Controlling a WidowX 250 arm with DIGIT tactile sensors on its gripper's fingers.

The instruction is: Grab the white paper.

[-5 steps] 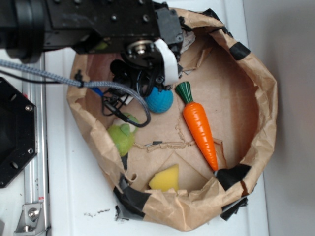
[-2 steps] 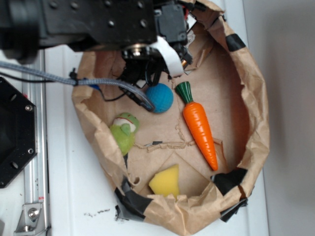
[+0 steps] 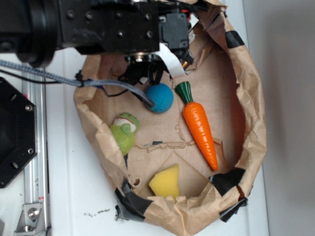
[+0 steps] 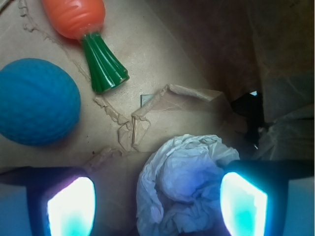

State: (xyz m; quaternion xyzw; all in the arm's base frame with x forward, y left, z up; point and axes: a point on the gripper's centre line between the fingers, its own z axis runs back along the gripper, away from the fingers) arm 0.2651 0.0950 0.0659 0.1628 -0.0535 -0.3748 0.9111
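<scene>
Hand (image 4: pixel 156 201): spread wide, holding nothing, both glowing pads (image 4: pixel 243 206) visible along the bottom edge of the wrist view. White paper (image 4: pixel 183 189): crumpled wad resting on the floor of the brown paper bag (image 3: pixel 246 88), lying between the pads, much nearer the right-side pad and touching or nearly touching it; clear gap to the left-side pad. Barely visible in the exterior view, mostly hidden under the black arm (image 3: pixel 108 27) at the bag's top edge.

Blue ball (image 4: pixel 37 108): on the bag floor, beyond the left-side pad in the wrist view, well apart from the wad. In the exterior view, positioned just below the arm, near the bag's upper middle.

Toy carrot (image 3: pixel 199 125): lying flat on the bag floor right of the ball, green top toward the bag's top edge, orange tip toward the bottom-right corner. Green top just beside the ball, not touching.

Green plush toy (image 3: pixel 124 132): against the bag's left wall. Yellow wedge-shaped sponge (image 3: pixel 165 181): near the bag's bottom edge.

Bag: walls rolled down, patched with black tape (image 3: pixel 227 179), standing on the white tabletop (image 3: pixel 74 196). Braided grey cable (image 3: pixel 59 77) running across the bag's left rim toward the ball.
</scene>
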